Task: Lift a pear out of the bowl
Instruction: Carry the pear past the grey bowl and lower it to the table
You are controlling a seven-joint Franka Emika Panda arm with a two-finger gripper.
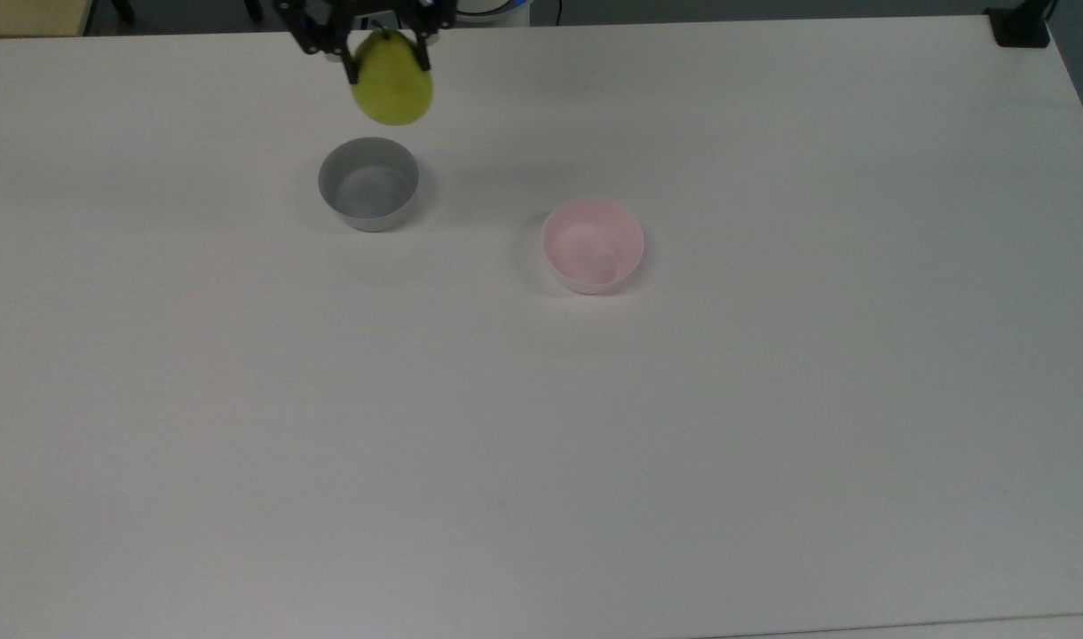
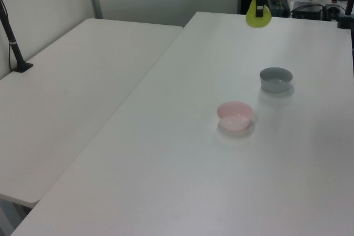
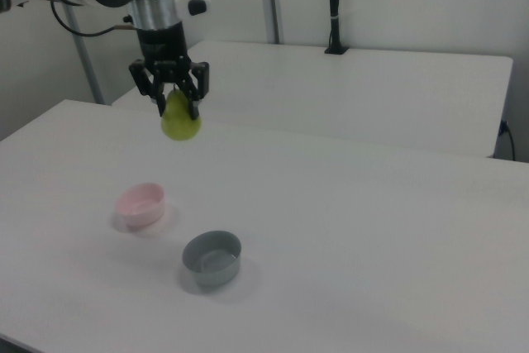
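Observation:
A yellow-green pear [image 1: 392, 82] [image 2: 258, 16] [image 3: 180, 121] hangs high in the air, held at its top by my gripper [image 1: 383, 53] [image 3: 177, 105], which is shut on it. The pale pink bowl [image 1: 592, 245] [image 2: 235, 115] [image 3: 140, 206] stands empty on the white table. In the top view the pear is up and to the left of the pink bowl, just beyond the grey bowl's far rim. In the right view the pear hangs well above the table, up and to the right of the pink bowl.
A grey bowl [image 1: 368, 184] [image 2: 276, 79] [image 3: 212, 258] of similar size stands empty on the table [image 1: 541, 426], to the top view's left of the pink one. A second white table [image 2: 72, 81] adjoins on the left view's left.

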